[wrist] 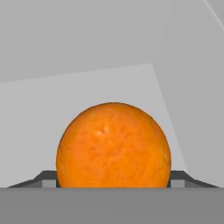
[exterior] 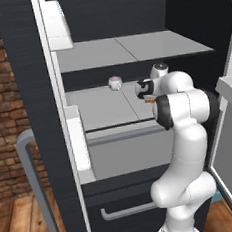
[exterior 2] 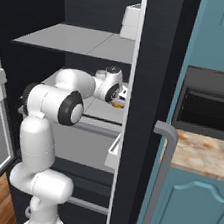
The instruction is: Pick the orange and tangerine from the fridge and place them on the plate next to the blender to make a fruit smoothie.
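The arm reaches into the open fridge [exterior: 40, 95], its claw [wrist: 113, 181] down at the lower grey shelf [exterior: 99, 107]. In the hand view an orange fruit [wrist: 113, 146] sits on that shelf between the two dark fingertips [wrist: 47, 178], which stand right at its sides; I cannot tell whether they pinch it or are only spread around it. A small pale, pinkish object [exterior: 115, 82] stands farther back on the same shelf, left of the arm.

One orange fruit [wrist: 113, 146], one small pale cup [exterior: 115, 82], two grey fridge shelves [exterior: 102, 107].
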